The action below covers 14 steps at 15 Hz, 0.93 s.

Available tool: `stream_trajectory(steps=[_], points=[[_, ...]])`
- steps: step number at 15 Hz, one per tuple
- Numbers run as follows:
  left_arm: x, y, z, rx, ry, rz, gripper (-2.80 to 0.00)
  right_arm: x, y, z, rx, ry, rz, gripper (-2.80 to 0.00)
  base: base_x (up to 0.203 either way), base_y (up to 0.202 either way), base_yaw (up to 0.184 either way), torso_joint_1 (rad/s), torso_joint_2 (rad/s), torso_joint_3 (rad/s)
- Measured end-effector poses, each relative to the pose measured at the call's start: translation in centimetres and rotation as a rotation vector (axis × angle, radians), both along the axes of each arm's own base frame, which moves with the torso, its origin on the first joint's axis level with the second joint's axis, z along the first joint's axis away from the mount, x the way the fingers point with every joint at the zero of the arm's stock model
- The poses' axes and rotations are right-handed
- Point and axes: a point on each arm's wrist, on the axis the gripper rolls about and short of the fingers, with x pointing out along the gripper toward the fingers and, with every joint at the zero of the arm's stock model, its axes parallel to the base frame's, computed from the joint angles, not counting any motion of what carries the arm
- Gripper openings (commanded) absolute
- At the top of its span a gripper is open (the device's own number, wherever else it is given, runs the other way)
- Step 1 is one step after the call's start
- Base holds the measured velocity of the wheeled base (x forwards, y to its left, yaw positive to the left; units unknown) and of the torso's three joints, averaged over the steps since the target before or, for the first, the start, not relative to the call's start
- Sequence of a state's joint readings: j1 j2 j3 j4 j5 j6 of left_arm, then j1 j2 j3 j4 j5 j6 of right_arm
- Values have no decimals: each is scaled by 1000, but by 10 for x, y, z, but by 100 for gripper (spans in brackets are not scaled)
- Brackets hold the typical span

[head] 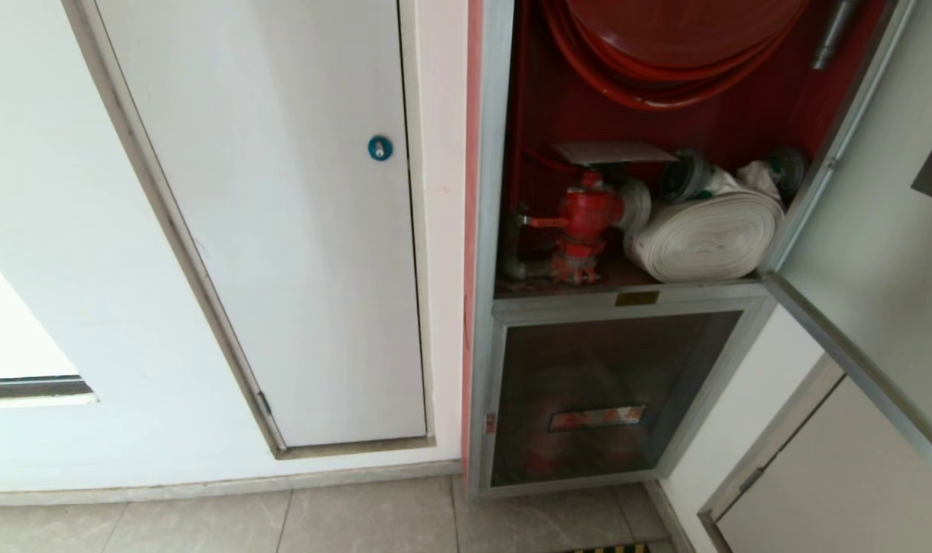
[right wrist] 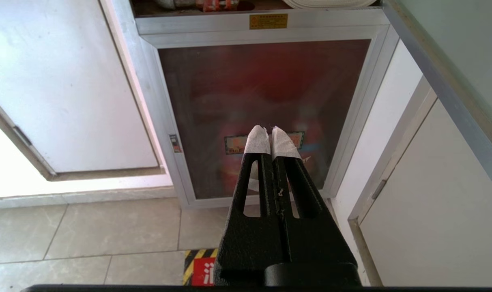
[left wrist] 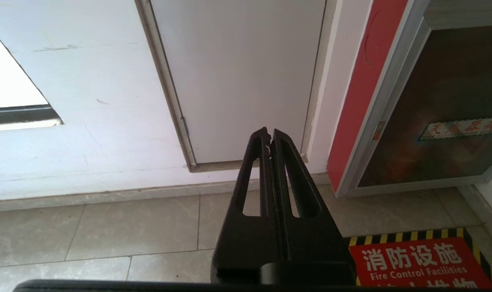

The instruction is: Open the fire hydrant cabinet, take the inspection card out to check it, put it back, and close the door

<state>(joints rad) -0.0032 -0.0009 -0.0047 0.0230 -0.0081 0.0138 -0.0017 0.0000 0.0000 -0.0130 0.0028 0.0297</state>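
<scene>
The fire hydrant cabinet (head: pixel 490 230) stands open, showing its red inside with a red hose reel (head: pixel 681 31), a red valve (head: pixel 586 215) and a white rolled hose (head: pixel 704 238). The inspection card (head: pixel 613 151) lies flat on top of the valve. The door (head: pixel 880 230) is swung out to the right, and its aluminium lower edge (right wrist: pixel 452 93) also shows in the right wrist view. Neither arm appears in the head view. My left gripper (left wrist: pixel 269 134) is shut and empty, before the foot of the white panel door. My right gripper (right wrist: pixel 270 132), with white-taped tips, is shut and empty before the lower panel.
A plain white panel door with a blue round lock (head: pixel 379 147) is left of the cabinet. Below the open compartment sits a smaller dark glass panel (head: pixel 596 369) with a red strip label. A red floor sign (left wrist: pixel 420 263) lies on the tiles. Another white door (head: pixel 842 491) is at lower right.
</scene>
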Motion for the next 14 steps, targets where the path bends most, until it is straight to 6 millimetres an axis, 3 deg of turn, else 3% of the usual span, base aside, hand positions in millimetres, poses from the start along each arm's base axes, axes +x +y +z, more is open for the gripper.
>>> stream_trajectory(steps=[14], points=[[0,0,0,0,0,0,-280,0,0,0,-1,0,0,-280,0,0,0,0,0,0]])
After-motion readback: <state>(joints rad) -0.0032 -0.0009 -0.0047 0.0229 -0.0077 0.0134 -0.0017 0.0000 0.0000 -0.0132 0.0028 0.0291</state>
